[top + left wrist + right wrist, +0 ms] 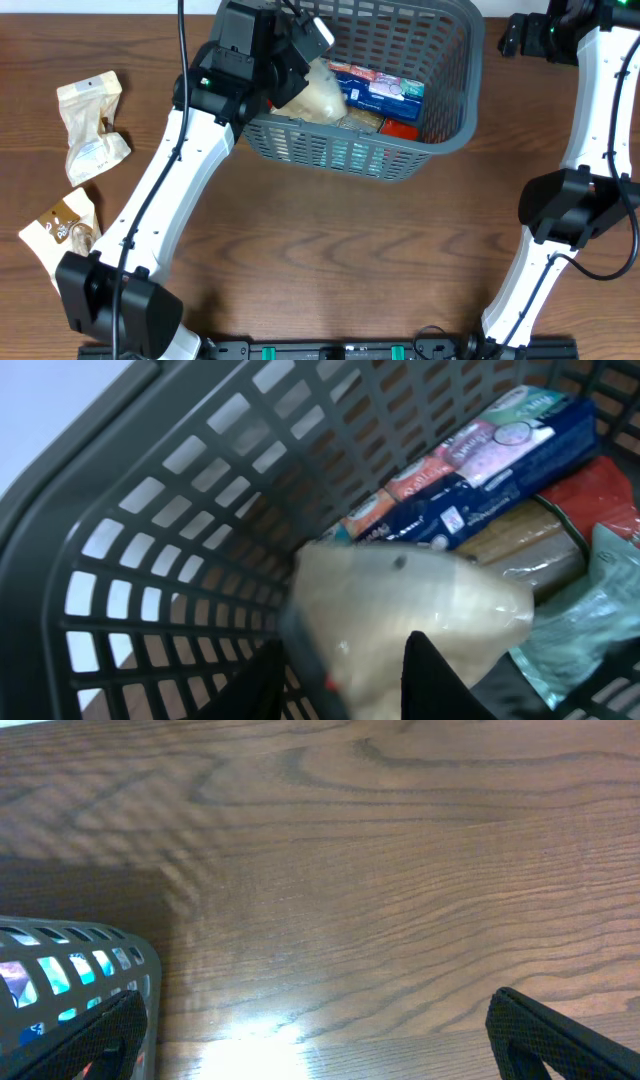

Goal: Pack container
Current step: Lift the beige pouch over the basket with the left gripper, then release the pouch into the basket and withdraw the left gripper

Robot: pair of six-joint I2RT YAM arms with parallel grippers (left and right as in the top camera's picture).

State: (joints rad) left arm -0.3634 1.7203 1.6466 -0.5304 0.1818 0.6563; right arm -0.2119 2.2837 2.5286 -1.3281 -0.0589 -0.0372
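The container [452, 128], a dark grey lattice basket, stands at the back middle of the table, with its wall [150, 510] close in the left wrist view. My left gripper [298, 72] reaches over its left end. A pale translucent packet [420, 600] falls blurred from between the gripper's [345, 680] parted fingers onto the other contents [322, 98]. A blue packet [385, 88] and a red one [400, 128] lie in the basket. My right gripper [517, 35] hangs wide open over bare wood [315, 1040], to the right of the basket's corner [100, 945].
Two beige snack packets lie on the table's left side, one at the back [92, 125] and one nearer the front [62, 230]. A greenish wrapper [590, 620] sits inside the basket beside the pale packet. The right arm's elbow [570, 205] stands at the right.
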